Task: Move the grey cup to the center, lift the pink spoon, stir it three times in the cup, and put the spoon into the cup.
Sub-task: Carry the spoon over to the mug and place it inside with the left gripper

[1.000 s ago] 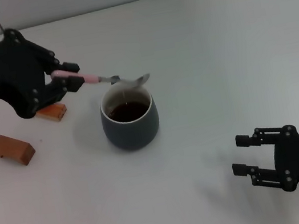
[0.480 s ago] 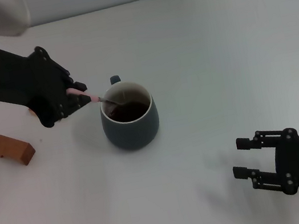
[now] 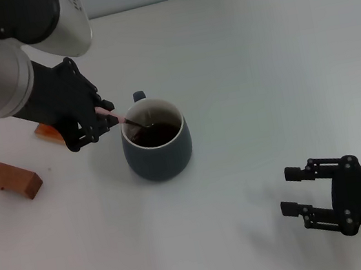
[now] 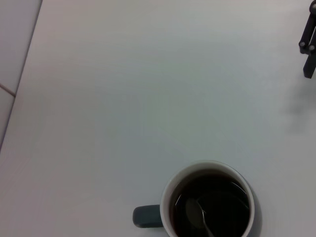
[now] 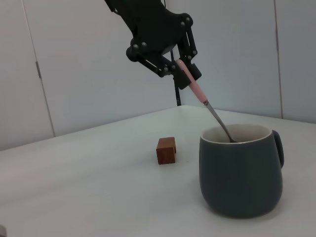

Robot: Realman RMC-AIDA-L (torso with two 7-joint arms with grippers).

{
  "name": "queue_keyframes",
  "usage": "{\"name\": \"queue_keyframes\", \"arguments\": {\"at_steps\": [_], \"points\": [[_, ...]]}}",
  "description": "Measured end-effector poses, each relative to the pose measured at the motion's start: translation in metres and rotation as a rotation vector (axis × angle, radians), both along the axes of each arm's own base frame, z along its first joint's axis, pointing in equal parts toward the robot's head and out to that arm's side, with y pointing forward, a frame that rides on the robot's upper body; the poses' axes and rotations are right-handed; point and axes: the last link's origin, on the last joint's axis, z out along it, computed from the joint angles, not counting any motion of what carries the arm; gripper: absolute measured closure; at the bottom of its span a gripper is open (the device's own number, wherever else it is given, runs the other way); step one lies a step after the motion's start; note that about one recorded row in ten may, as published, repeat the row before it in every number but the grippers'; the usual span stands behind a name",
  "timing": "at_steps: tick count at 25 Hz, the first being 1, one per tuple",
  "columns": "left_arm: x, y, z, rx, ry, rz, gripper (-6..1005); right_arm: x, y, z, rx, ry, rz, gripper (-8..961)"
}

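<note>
The grey cup (image 3: 158, 149) stands near the middle of the white table with dark brown liquid inside; it also shows in the left wrist view (image 4: 207, 205) and the right wrist view (image 5: 241, 170). My left gripper (image 3: 101, 114) is just left of the cup's rim, shut on the pink spoon (image 3: 122, 119). The spoon slants down into the cup; its pink handle (image 5: 195, 90) is in the fingers and its silver bowl (image 4: 196, 213) is under the liquid. My right gripper (image 3: 295, 188) is open and empty near the table's front right.
Two brown wooden blocks lie left of the cup: one (image 3: 13, 180) at the far left, also in the right wrist view, one (image 3: 48, 132) partly hidden behind my left arm. A wall runs along the table's far edge.
My left gripper has tilted and lowered the spoon from level above the rim into the liquid. The left arm has swung further over the table. The right arm has not moved.
</note>
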Motion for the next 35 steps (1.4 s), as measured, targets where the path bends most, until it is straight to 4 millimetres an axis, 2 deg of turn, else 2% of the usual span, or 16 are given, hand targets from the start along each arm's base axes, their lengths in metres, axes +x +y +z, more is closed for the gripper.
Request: {"name": "queue_keyframes", "arguments": {"at_steps": [12, 22, 29, 35], "points": [[-0.001, 0.004, -0.010, -0.017, 0.057, 0.006, 841, 0.000, 0.000, 0.000, -0.001, 0.000, -0.002, 350], [0.011, -0.001, -0.020, -0.083, 0.036, -0.035, 838, 0.000, 0.000, 0.000, -0.002, 0.002, -0.002, 350], [0.014, 0.006, -0.025, -0.072, 0.031, -0.045, 836, -0.001, 0.001, -0.001, -0.004, 0.005, -0.002, 351], [0.007, 0.017, -0.024, -0.021, 0.075, -0.016, 834, -0.003, 0.000, -0.003, -0.009, 0.016, -0.002, 351]]}}
